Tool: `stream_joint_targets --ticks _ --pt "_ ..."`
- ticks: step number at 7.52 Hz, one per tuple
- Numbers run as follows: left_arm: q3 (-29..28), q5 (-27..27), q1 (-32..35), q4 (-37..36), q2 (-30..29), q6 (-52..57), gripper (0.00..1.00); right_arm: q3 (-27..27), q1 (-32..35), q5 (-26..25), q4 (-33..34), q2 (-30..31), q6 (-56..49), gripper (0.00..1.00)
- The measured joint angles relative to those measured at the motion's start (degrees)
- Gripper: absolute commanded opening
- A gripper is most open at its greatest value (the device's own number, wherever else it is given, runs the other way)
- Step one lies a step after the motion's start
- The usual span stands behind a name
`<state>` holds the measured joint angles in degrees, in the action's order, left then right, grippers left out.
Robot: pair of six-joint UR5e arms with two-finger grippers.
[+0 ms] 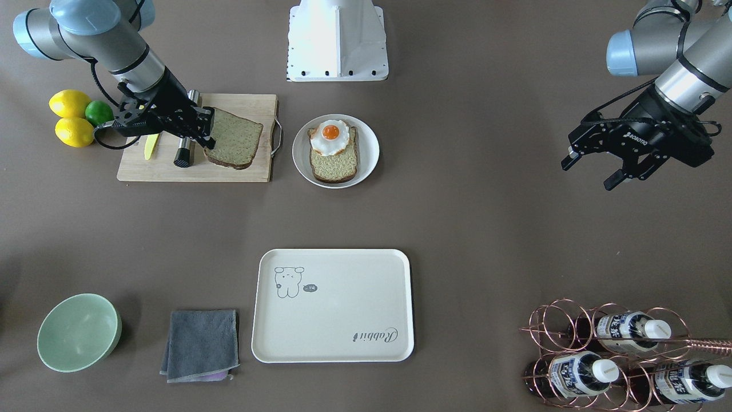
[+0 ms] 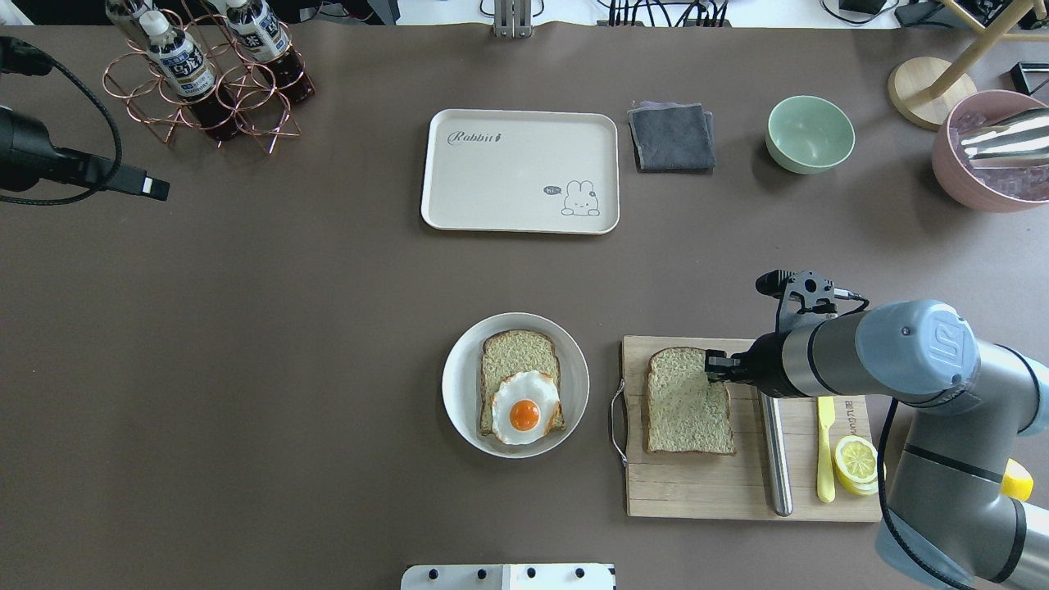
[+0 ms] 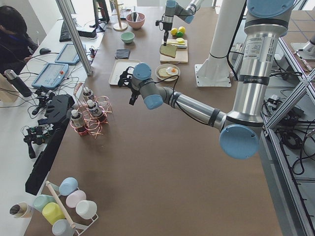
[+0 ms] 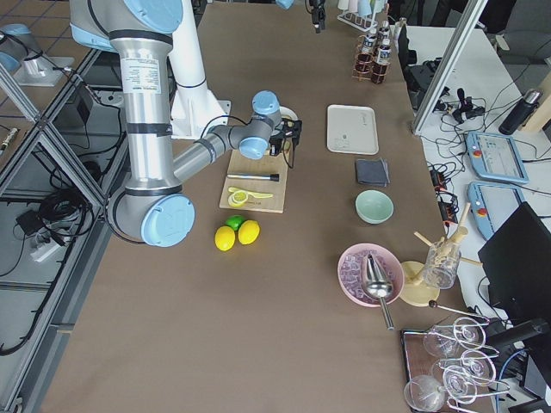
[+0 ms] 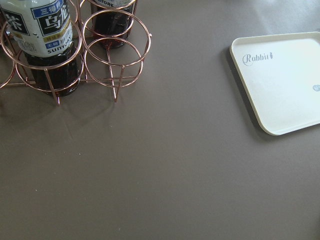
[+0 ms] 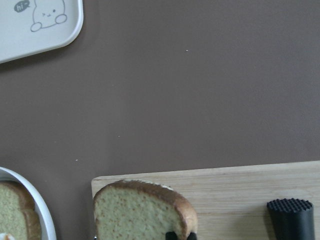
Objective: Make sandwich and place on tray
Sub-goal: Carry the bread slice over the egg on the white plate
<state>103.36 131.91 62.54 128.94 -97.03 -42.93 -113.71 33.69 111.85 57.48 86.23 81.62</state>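
Note:
One wholegrain bread slice [image 1: 334, 163] with a fried egg [image 1: 330, 136] on top lies on the round white plate [image 1: 300, 154]. A second bread slice [image 1: 237, 140] is in the air above the wooden cutting board [image 1: 229, 174]. My right gripper [image 1: 209, 130] is shut on this slice's edge, and its fingertips pinch the crust in the right wrist view [image 6: 182, 235]. The slice [image 2: 684, 406] looks slightly tipped up at that edge. The cream tray [image 1: 343, 309] lies bare on the operators' side of the table. My left gripper [image 1: 588, 174] is open and empty, hovering far off to the side.
A yellow knife [image 1: 150, 146] and a steel utensil with a black end [image 1: 183, 157] lie on the board. Lemons and a lime [image 1: 96, 113] sit beside it. A green bowl [image 1: 77, 332], grey cloth [image 1: 200, 343] and copper bottle rack [image 1: 617, 355] flank the tray.

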Motion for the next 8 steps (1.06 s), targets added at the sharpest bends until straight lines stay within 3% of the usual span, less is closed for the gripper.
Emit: stream_joint_targets --ticks 4,8 --pt "0.01 0.67 -0.02 -0.03 -0.34 -0.46 0.99 1.61 -0.60 0.31 0.07 -9.21 0.38 0.00" --pt "-0.66 0.80 -0.05 0.02 -0.97 -0.61 0.99 11.07 -7.68 -4.47 0.05 -22.13 -0.05 0.00"
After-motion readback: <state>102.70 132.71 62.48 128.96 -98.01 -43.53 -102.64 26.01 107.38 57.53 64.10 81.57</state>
